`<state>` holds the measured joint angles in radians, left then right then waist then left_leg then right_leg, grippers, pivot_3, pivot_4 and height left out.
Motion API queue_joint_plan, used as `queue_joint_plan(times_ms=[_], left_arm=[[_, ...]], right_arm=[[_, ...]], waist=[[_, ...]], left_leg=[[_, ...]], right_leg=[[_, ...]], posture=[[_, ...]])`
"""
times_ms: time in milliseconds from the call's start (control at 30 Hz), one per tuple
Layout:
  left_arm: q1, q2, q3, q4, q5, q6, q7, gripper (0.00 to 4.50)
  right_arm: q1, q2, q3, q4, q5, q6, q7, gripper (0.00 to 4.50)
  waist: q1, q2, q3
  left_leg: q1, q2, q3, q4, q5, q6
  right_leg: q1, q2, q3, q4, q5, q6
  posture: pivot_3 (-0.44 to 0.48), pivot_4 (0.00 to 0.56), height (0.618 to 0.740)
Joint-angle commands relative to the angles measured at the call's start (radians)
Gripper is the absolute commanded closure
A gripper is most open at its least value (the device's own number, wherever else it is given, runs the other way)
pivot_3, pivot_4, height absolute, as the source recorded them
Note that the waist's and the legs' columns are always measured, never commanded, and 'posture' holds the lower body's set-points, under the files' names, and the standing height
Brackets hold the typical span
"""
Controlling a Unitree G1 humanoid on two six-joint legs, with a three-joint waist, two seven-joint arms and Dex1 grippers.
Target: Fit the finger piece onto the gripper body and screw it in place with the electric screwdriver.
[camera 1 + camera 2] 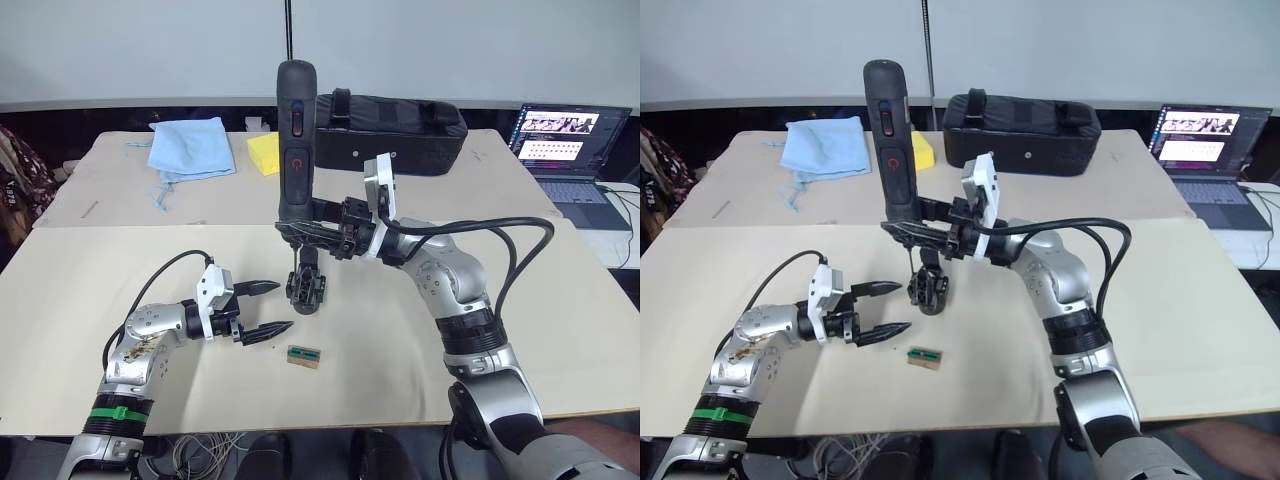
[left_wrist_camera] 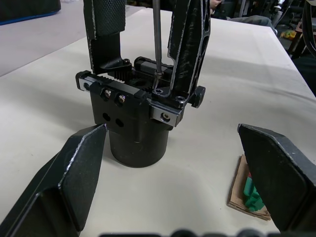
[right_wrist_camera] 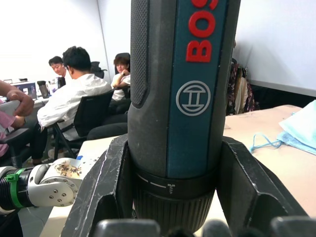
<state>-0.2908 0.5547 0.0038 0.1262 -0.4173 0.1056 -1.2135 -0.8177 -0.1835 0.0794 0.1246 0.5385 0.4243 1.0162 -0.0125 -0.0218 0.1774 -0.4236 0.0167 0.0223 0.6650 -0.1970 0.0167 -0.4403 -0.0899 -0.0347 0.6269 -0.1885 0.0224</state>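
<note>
The electric screwdriver [image 1: 297, 130] stands upright over the table's middle, with my right gripper [image 1: 298, 232] shut around its lower barrel [image 3: 177, 98]. Its thin bit [image 2: 157, 44] points down onto a screw on top of the gripper body [image 1: 305, 285], a black block with a round base [image 2: 136, 143]. The finger piece [image 2: 190, 49] stands upright on that block, right beside the bit. A second black upright piece [image 2: 105, 34] rises at the block's other side. My left gripper [image 1: 263, 308] is held open above the table just left of the block, its fingers [image 2: 74, 173] apart from it.
A small green-topped brown block [image 1: 303, 356] lies in front of the gripper body. At the back of the table are a blue cloth [image 1: 190, 145], a yellow sponge [image 1: 264, 153] and a black case [image 1: 392, 132]. A laptop [image 1: 570, 150] sits at the far right. People [image 3: 74, 98] sit in the background.
</note>
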Motion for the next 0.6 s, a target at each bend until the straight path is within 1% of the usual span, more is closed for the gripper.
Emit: queue_joint_plan(times_ms=[33, 600], left_arm=[[0.002, -0.003, 0.002, -0.015, 0.000, -0.023, -0.003, 0.00], [0.010, -0.005, 0.003, -0.022, 0.003, -0.025, -0.003, 0.00]], right_arm=[[-0.031, 0.006, -0.034, -0.048, 0.041, 0.001, -0.003, 2.58], [-0.024, 0.004, -0.031, -0.054, 0.038, 0.017, -0.003, 2.58]], waist=[[0.000, 0.000, 0.000], [0.000, 0.000, 0.000]], left_leg=[[0.000, 0.000, 0.000, 0.000, 0.000, 0.000], [0.000, 0.000, 0.000, 0.000, 0.000, 0.000]], right_leg=[[0.000, 0.000, 0.000, 0.000, 0.000, 0.000], [0.000, 0.000, 0.000, 0.000, 0.000, 0.000]], posture=[[0.000, 0.150, 0.740], [0.000, 0.150, 0.740]])
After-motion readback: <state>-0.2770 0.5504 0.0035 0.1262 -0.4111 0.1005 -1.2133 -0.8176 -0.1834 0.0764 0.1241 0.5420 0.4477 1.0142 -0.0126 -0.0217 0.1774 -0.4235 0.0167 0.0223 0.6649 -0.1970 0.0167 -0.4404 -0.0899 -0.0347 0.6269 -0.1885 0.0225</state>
